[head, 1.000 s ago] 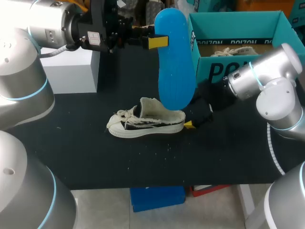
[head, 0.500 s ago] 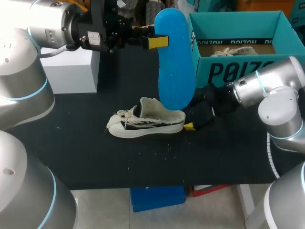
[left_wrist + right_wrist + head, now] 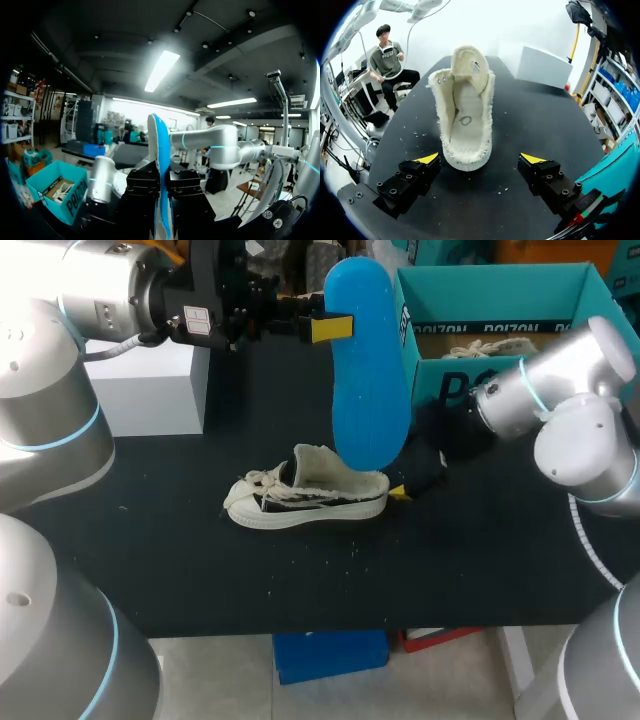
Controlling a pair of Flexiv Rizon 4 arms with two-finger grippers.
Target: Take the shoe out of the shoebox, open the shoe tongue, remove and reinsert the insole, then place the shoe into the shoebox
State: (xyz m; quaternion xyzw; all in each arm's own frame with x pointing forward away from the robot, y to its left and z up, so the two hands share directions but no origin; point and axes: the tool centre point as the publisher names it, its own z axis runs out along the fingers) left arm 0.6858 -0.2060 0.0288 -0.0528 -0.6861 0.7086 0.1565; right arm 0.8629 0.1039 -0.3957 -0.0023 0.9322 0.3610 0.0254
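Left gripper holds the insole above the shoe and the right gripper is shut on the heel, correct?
No: the right gripper is open at the heel, not shut on it, per the right wrist view. The left gripper does hold the insole above the shoe.

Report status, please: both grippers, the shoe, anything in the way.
Left gripper shut on insole, held high above table. Right gripper open behind shoe, at its heel, not touching. Shoe upright on table, mouth open. Nothing blocking it.

A white block (image 3: 150, 388) stands at the far left of the black table (image 3: 300, 585); pale specks (image 3: 352, 549) dot its surface.
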